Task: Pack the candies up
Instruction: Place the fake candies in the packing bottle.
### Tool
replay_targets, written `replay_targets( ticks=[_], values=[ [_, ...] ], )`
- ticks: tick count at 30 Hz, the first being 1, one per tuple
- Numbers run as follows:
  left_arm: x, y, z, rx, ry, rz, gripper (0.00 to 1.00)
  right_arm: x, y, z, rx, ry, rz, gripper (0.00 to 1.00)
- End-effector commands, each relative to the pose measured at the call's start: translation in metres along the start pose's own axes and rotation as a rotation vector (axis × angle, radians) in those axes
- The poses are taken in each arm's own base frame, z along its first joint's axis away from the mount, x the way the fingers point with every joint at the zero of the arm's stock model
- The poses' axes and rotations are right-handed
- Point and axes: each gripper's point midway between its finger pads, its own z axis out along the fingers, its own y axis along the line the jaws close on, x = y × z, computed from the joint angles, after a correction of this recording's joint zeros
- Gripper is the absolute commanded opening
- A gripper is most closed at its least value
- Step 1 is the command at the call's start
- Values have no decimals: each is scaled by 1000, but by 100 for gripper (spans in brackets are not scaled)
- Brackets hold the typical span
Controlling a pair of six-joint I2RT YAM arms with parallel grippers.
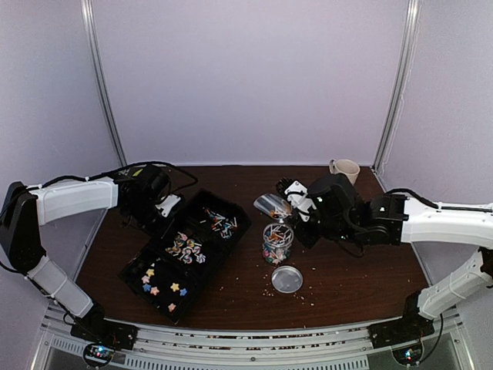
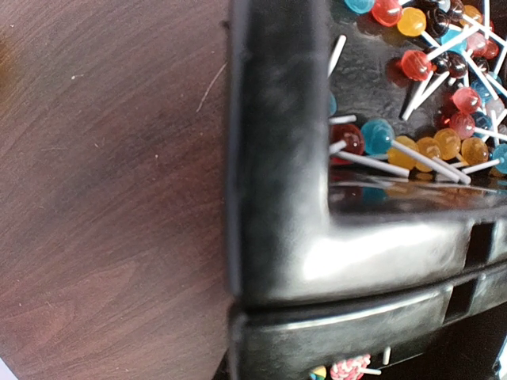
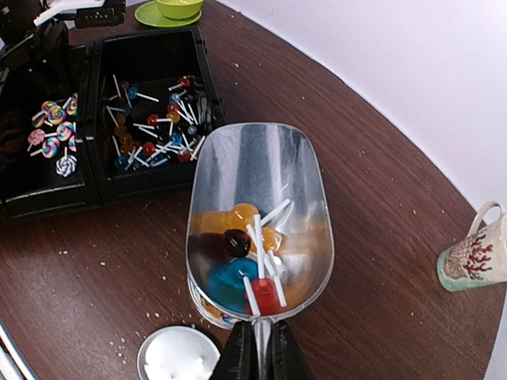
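Surface (image 1: 362, 277): black three-bay tray (image 2: 277, 198) left of centre, most candies (image 1: 219, 222) not yet packed. Glass jar (image 1: 277, 243) mid-surface, partly filled. Right gripper (image 3: 260, 356) pinching handle of clear scoop (image 3: 257, 158), lollipop load above jar. Lid (image 1: 286, 278) off, toward near edge. Left gripper (image 1: 166, 206) pressed together at tray's far-left rim; hold unclear. Left to do: pouring, more scoops, lidding.

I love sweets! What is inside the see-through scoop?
Inside the scoop lie a few round lollipops with white sticks: orange, dark, blue and red. They overlap, so some may be hidden, and in the right wrist view the scoop covers most of the jar below.
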Motion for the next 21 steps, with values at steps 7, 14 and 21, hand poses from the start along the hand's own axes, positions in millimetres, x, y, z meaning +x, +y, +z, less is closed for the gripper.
replay_targets(
  ticks=[7,14,21],
  values=[
    [-35,-5,-23,38,-136,-11,0,44,-23,-29,73,188,-16,0],
    [-34,-4,-22,34,-132,-13,0,55,-21,-38,62,261,-39,0],
    [-35,-5,-22,35,-133,-14,0,64,-17,-46,48,327,-80,0]
  ],
)
